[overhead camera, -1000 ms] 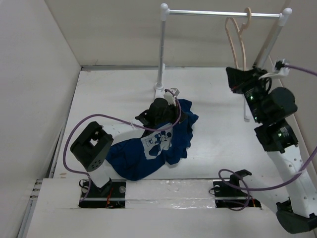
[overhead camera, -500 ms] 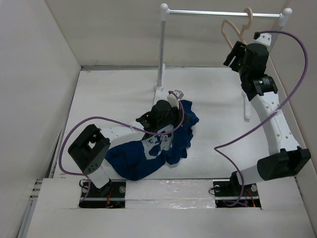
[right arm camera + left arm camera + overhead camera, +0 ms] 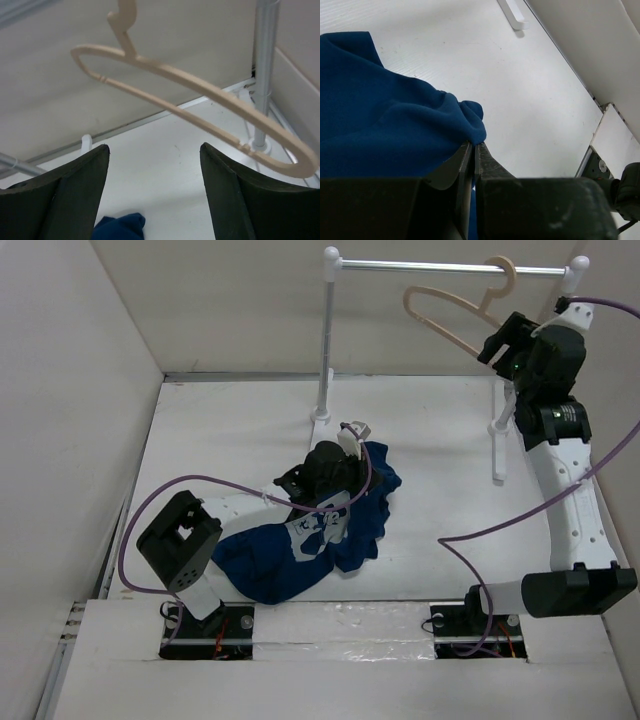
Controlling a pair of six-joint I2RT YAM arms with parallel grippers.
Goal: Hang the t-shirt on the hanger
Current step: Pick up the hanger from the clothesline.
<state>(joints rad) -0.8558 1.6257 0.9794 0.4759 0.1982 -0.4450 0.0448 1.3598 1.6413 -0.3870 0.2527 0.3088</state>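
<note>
**Shirt pinned near, hanger awaited far**

Nearest the bases, the t-shirt (image 3: 300, 550) lies crumpled on the table (image 3: 230, 430), left of centre, its white print facing up. The left gripper (image 3: 474, 147) sits on its far edge with fingers pressed together on a fold of blue cloth. That looks like a hold to lift the shirt once the hanger is free.

Farther back on the right stands the rack (image 3: 450, 268). The hanger (image 3: 166, 71) hooks over its bar and hangs askew, its frame slanting down to the right. The right gripper (image 3: 154, 147) is raised just beside the lower end with its fingers spread wide. It seems lined up to close on the frame, though I cannot tell whether a finger touches it. The shirt is well apart from the hanger, so dressing it has not begun.
</note>
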